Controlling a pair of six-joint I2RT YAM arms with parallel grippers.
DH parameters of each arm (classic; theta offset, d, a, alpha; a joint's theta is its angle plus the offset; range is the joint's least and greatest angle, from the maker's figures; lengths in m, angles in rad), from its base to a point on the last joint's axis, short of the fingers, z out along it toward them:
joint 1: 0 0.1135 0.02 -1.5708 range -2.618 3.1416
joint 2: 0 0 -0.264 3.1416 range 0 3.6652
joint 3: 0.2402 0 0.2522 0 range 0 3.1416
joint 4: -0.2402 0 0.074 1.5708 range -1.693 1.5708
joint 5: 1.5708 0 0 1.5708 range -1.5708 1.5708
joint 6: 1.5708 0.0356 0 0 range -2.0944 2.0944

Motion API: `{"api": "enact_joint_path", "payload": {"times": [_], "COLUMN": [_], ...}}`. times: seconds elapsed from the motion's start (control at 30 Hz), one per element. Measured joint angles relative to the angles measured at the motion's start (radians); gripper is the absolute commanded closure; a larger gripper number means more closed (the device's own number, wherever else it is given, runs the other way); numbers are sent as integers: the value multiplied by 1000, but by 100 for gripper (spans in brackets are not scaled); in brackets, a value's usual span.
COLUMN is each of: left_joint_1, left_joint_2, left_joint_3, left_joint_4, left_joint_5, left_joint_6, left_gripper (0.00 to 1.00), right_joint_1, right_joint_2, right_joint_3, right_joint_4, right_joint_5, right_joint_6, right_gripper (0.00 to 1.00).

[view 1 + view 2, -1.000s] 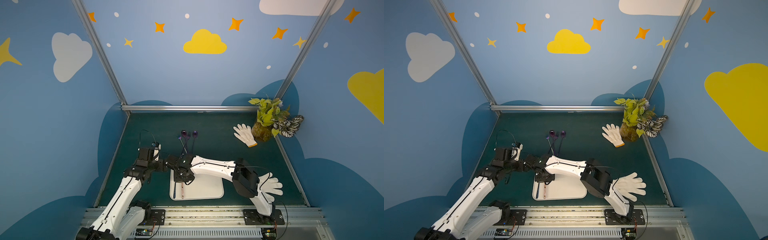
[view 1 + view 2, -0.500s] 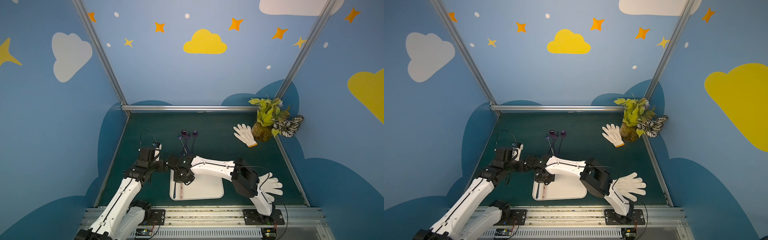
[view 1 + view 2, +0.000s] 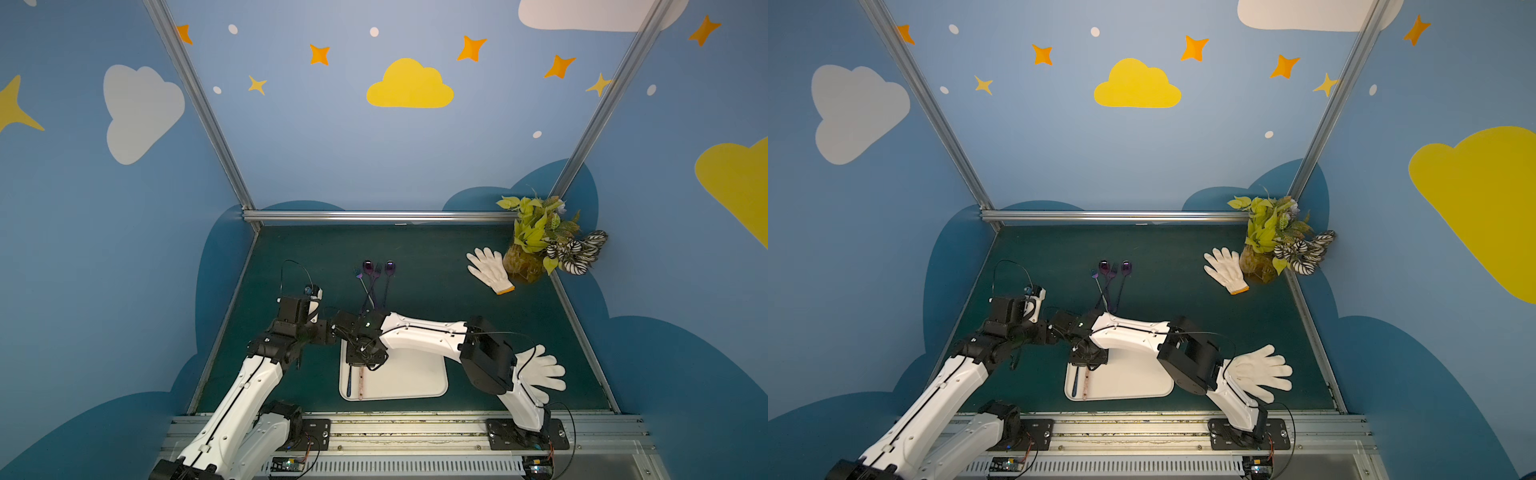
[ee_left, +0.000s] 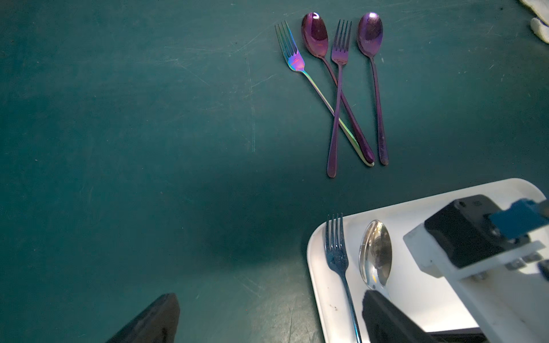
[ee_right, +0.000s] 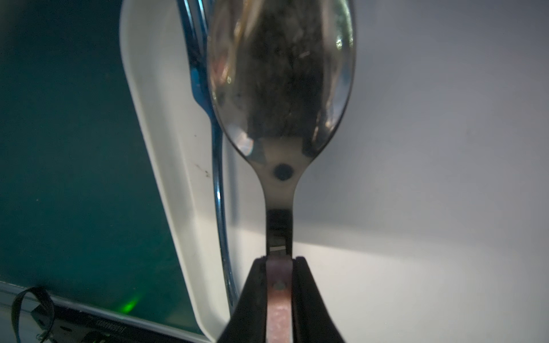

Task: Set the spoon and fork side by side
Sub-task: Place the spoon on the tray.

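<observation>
The right hand pinches the spoon by its pink handle, with the bowl just beside the fork on the tray. It is best to keep the spoon parallel to the fork, lay it flat, then release without dragging it. The left hand gapes wide over the green desk. Spare cutlery, a glove and a plant sit farther back. The walls are blue with painted clouds.

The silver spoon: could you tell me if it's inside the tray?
Inside: the spoon lies over the tray beside the fork, handle between the right fingers.
</observation>
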Motion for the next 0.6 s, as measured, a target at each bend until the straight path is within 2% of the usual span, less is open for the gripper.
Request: {"api": "enact_joint_path", "payload": {"times": [0.27,0.4,0.6], "left_joint_1": [-1,-1,-3], "left_joint_2": [0,0,-2], "left_joint_3": [0,0,0], "left_joint_4": [0,-8,-13], "left_joint_5": [-8,-20,-18], "left_joint_6": [0,1,1], "left_gripper": [0,0,0], "right_joint_1": [-3,-12,-30], "right_joint_2": [0,0,10], "right_joint_3": [-4,-16,-32], "right_joint_4": [8,11,6], "right_joint_5": [0,1,1], "right_joint_6": [5,7,8], "right_gripper": [93,85,81]}}
